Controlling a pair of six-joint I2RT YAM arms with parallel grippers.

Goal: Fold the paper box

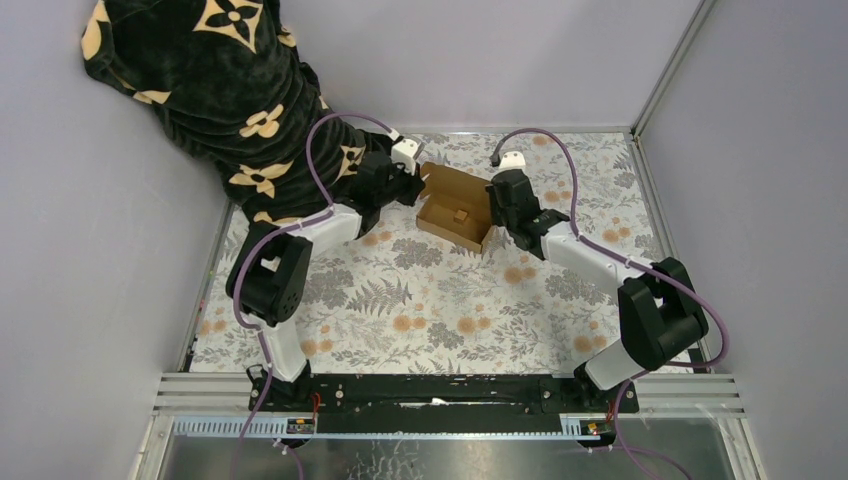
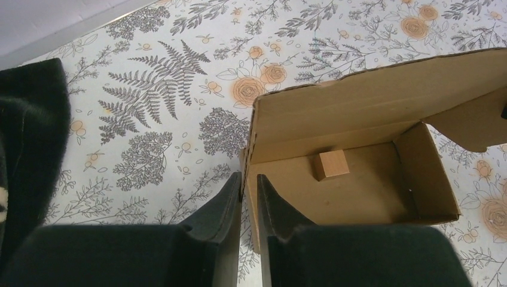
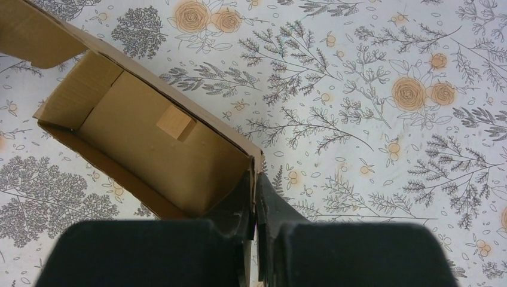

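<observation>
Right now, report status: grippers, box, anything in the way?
Left gripper clamped on paper box wall. Right gripper clamped on opposite wall. Box open, small block inside. Black fabric beside left arm.

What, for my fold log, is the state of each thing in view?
paper box: walls up, lid flap open, not yet closed.
wooden block: lying on the box floor.
left gripper: shut on the box's end wall.
right gripper: shut on the box's opposite corner.

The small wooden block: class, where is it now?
The block lies on the floor of the open paper box, between the left gripper and the right gripper, toward the table's far side in the top view.
</observation>
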